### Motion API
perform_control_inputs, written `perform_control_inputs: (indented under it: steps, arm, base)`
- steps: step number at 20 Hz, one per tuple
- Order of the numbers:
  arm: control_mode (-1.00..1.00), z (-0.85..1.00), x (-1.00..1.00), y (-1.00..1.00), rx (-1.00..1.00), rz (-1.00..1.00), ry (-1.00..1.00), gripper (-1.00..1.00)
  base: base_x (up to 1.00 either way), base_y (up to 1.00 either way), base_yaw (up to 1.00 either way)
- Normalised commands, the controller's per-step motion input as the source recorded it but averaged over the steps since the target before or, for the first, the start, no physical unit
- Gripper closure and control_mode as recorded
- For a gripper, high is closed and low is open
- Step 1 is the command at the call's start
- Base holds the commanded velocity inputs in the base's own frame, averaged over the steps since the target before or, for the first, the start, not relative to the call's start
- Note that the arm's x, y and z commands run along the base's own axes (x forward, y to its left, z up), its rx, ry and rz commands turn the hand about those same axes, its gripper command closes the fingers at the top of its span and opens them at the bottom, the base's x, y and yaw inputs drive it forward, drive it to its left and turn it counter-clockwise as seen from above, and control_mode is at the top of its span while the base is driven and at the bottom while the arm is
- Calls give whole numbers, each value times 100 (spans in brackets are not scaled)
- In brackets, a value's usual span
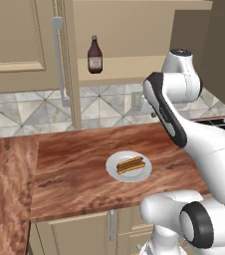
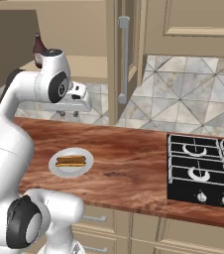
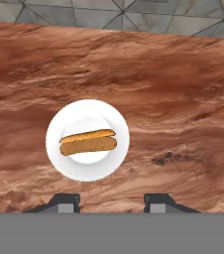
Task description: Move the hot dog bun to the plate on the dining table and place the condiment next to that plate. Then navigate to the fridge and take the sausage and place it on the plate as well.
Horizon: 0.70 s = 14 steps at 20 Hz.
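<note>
Hot dog bun (image 3: pixel 88 142) lies on the plate (image 3: pixel 59 158), roughly centred, both orange-brown halves side by side, long axis across the hand view. Same in both base views: bun (image 1: pixel 130 164) on the white plate (image 1: pixel 115 172), and (image 2: pixel 71 160) on (image 2: pixel 57 170) from the right side

Plate sits on the reddish-brown wood counter (image 1: pixel 74 169), towards the front half of it, well apart from the wall

Condiment bottle (image 1: pixel 95 56) stands upright on a shelf inside the open upper cabinet (image 1: pixel 119 64), above and behind the counter, well apart from the plate. In the right base view only part of it shows, behind the arm's upper joint

Gripper (image 3: pixel 111 202) hangs above the counter, looking straight down; the plate is below it and offset to the left of the gap between the two fingertips (image 3: pixel 67 203). Jaws stand apart with bare wood showing between them, nothing gripped, no contact with plate or bun. In the right base view the hand (image 2: pixel 74 101) is at backsplash height, clear of the counter

Cabinet door (image 1: pixel 62 60) with its vertical bar handle (image 1: pixel 58 55) is swung open, left of the bottle. Black hob (image 2: pixel 203 171) is inset in the counter to the robot's right, near the counter's front edge, well apart from the plate

Tiled backsplash (image 1: pixel 30 109) runs behind the counter
</note>
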Motion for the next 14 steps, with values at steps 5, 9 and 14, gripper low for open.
perform_control_inputs:
  steps: [5, 9, 14]
  arm:
    - [-100, -5, -28, 3, -1, 1, -1, -100]
    - [-100, -28, -32, 19, 0, -9, 5, -100]
    - [-100, -62, -6, 23, 13, -39, 1, -100]
  base:
    - [0, 0, 0]
    - [0, 0, 0]
    - [0, 0, 0]
